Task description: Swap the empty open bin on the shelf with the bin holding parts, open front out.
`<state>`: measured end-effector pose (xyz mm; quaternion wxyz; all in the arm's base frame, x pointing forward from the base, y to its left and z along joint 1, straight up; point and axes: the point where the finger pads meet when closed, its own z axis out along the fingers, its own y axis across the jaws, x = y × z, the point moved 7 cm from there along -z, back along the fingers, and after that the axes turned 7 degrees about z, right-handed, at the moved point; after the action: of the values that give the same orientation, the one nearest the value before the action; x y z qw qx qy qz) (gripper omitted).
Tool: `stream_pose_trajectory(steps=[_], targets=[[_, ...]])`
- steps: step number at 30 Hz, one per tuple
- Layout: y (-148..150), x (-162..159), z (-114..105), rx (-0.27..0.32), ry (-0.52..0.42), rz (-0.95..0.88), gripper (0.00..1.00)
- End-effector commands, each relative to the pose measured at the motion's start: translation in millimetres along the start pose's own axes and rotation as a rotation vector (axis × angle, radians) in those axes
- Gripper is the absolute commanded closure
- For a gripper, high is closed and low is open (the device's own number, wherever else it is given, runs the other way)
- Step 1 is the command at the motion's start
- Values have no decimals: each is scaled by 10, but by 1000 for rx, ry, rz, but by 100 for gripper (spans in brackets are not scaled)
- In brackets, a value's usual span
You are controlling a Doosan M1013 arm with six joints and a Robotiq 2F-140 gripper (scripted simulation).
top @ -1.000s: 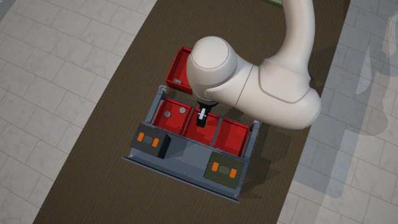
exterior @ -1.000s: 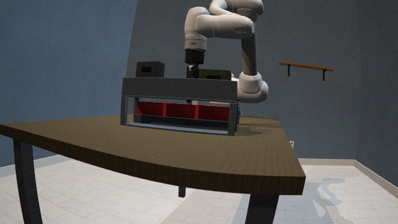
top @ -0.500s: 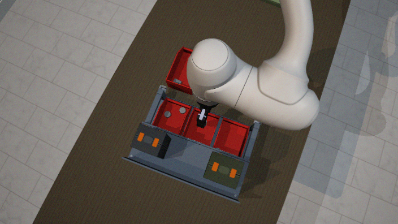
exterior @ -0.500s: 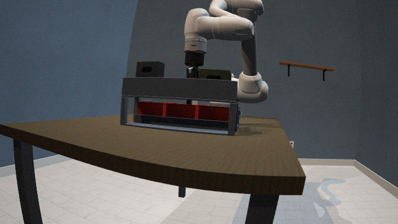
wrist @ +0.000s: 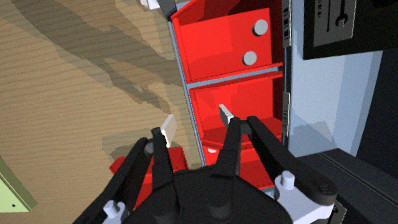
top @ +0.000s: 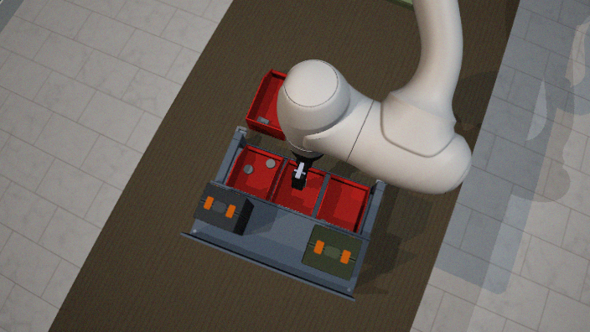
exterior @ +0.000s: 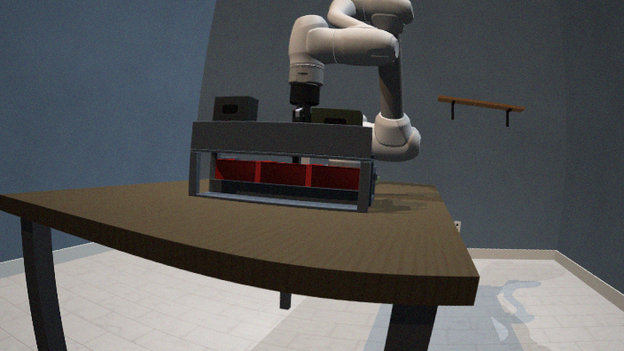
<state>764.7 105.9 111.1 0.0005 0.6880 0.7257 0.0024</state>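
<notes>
A grey shelf [top: 285, 218] stands on the brown table with three red open bins under its top board. The left bin [top: 256, 172] holds two grey discs. The middle bin [top: 299, 193] shows no parts, and it also shows in the wrist view [wrist: 235, 107]. Another red bin [top: 265, 106] with a small grey part stands on the table just beside the shelf, partly hidden by my arm. My gripper [top: 299, 176] points down over the middle bin's edge. In the wrist view the gripper [wrist: 196, 121] is open and empty, with its fingers on either side of the bin's wall and the shelf rail.
A black case [top: 222, 207] and a green case [top: 332, 251], both with orange latches, sit on the shelf's top board. The right bin [top: 345, 201] looks empty. From the exterior view the bins [exterior: 287, 174] show behind the shelf's low front lip.
</notes>
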Motion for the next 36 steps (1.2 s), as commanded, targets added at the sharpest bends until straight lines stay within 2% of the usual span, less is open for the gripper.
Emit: stream_pose_trajectory(steps=[1, 19, 20, 36], targets=[[0, 0, 7, 0, 0, 0, 38], [0, 0, 11, 0, 0, 0, 38], [0, 0, 11, 0, 0, 0, 90], [0, 0, 11, 0, 0, 0, 90]])
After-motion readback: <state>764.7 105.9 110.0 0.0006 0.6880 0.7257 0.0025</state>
